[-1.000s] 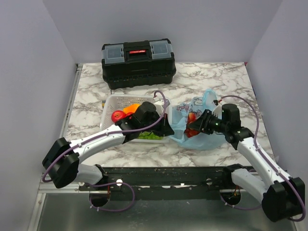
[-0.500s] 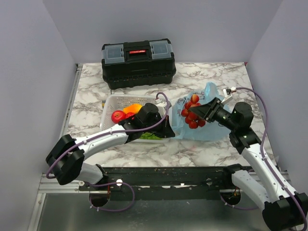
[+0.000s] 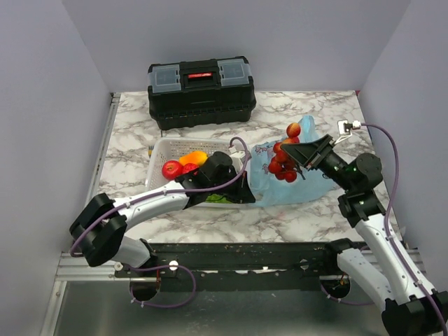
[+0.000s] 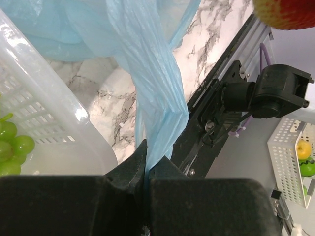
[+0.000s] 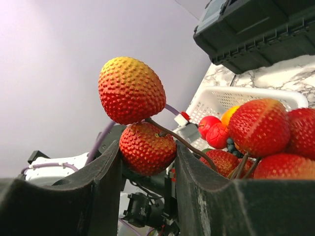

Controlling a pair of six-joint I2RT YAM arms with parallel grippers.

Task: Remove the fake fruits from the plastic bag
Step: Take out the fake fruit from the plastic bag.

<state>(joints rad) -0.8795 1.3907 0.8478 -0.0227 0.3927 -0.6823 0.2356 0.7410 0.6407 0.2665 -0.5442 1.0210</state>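
The right gripper (image 3: 305, 157) is clamped on the berry bunch (image 3: 283, 164), holding it in the air just above the bag (image 3: 290, 190), with the cluster pointing left toward the white basket (image 3: 159, 148) (the likeliest drop spot). The left gripper (image 3: 241, 194) pinches the bag's edge, beside the basket.

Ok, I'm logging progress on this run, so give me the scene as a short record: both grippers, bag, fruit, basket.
left gripper: shut on the edge of the bag, beside the basket
right gripper: shut on the berries
berries: red bunch held in the air over the bag, no plastic around them
bag: crumpled, lying right of the basket
basket: holds apple, orange fruit, green grapes
toolbox: at the back, lid shut
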